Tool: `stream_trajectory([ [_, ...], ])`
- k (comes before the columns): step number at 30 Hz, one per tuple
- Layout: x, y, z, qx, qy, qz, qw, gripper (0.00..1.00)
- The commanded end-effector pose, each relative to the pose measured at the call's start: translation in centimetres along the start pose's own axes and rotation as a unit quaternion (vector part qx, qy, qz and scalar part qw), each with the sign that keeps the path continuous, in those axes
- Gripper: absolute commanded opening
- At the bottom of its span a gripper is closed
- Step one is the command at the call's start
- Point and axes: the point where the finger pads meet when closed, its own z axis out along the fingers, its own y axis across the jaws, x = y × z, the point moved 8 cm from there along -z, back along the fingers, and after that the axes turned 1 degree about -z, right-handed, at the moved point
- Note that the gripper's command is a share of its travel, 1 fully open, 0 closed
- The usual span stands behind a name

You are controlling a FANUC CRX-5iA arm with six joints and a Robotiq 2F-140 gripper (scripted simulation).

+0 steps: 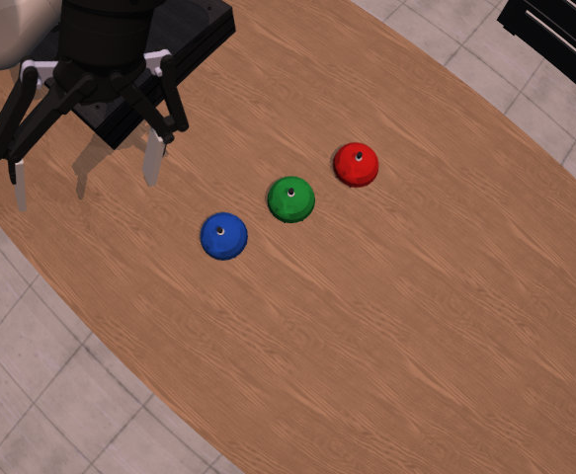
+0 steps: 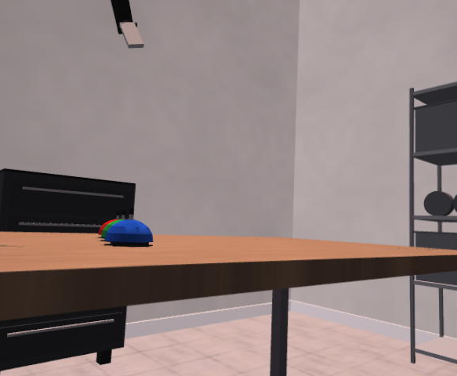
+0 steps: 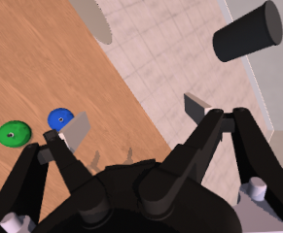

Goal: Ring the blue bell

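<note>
The black two-finger tool (image 1: 84,178) hangs high over the left end of the wooden tabletop (image 1: 379,306), spread to its widest and gripping nothing — well apart from the bells. The blue dome-shaped bell (image 1: 223,236) sits leftmost in a diagonal row, beside the green bell (image 1: 290,199), then the red bell (image 1: 356,164).
</note>
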Motion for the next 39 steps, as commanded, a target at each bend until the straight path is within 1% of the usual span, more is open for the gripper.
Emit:
stream_trajectory([
  [1,0.0,0.0,0.0,0.000,0.000,0.000,1.000,1.00],
  [18,0.0,0.0,0.0,0.000,0.000,0.001,1.000,1.00],
  [20,0.0,-0.3,0.4,0.005,-0.004,0.014,1.000,1.00],
  [22,0.0,-1.3,1.5,0.020,-0.017,0.055,0.998,1.00],
  [24,-0.1,-3.1,3.5,0.044,-0.042,0.128,0.990,1.00],
  [25,-0.1,-3.1,3.5,0.044,-0.042,0.128,0.990,1.00],
  [26,-0.2,-4.3,4.7,0.057,-0.058,0.173,0.982,1.00],
  [28,-0.2,-4.2,4.7,0.057,-0.059,0.176,0.981,1.00],
  [29,-0.2,-5.5,6.0,0.071,-0.080,0.230,0.967,1.00],
  [31,-0.2,-5.5,6.0,0.071,-0.080,0.230,0.967,1.00],
  [32,-0.4,-6.9,7.4,0.083,-0.103,0.286,0.949,1.00],
  [34,-0.4,-6.9,7.4,0.083,-0.103,0.286,0.949,1.00],
  [35,-0.5,-8.3,8.7,0.093,-0.126,0.340,0.927,1.00],
  [37,-0.5,-8.2,8.7,0.094,-0.128,0.345,0.925,1.00],
  [38,-0.6,-9.7,10.0,0.100,-0.150,0.393,0.902,1.00],
  [39,-0.6,-9.6,10.1,0.102,-0.154,0.403,0.897,1.00],
])
